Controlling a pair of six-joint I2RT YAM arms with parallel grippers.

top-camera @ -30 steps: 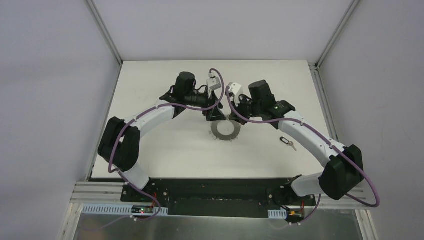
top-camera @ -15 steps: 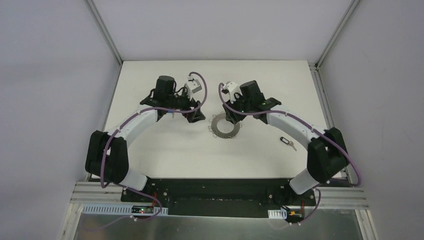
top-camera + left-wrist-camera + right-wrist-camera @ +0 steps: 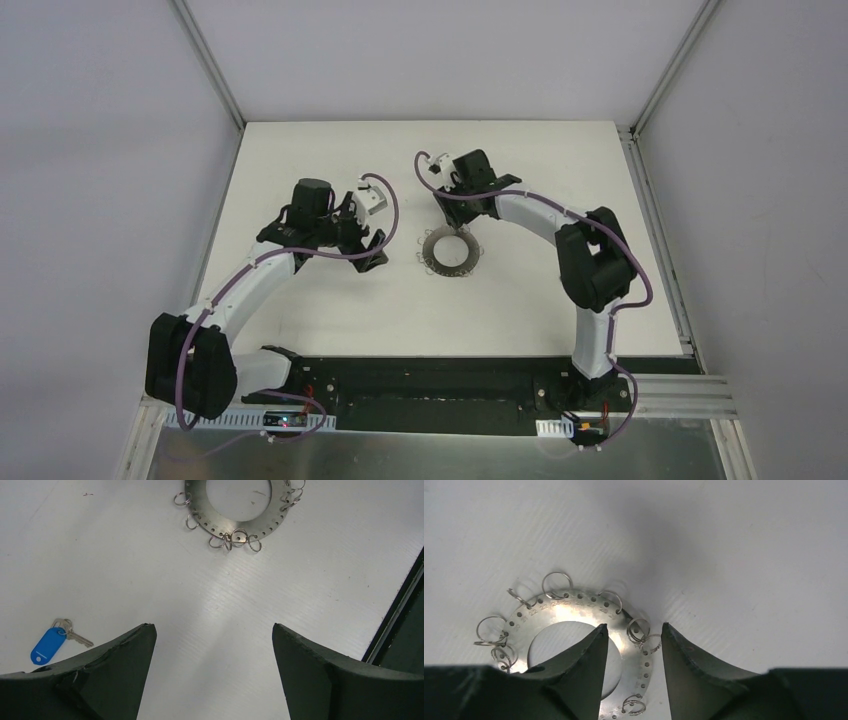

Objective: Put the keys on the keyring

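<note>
The keyring (image 3: 452, 254) lies flat on the white table, a grey metal ring with small wire loops round its edge. My right gripper (image 3: 442, 224) hangs over its far edge. In the right wrist view that gripper (image 3: 634, 628) is open, its fingertips either side of the keyring's (image 3: 555, 609) band, clamping nothing. My left gripper (image 3: 376, 252) stands wide open to the left of the ring, empty (image 3: 214, 630). The blue-headed key (image 3: 48, 644) lies on the table by its left finger, with the keyring (image 3: 212, 516) ahead. The black-headed key is hidden.
The right arm's elbow (image 3: 594, 258) juts over the right part of the table. A black base strip (image 3: 430, 375) runs along the near edge. Metal frame posts (image 3: 210, 65) stand at the far corners.
My left gripper has drawn back left, away from the ring, opening wider. My right gripper has opened and moved to the ring's far side. Its elbow now covers the black key's spot.
</note>
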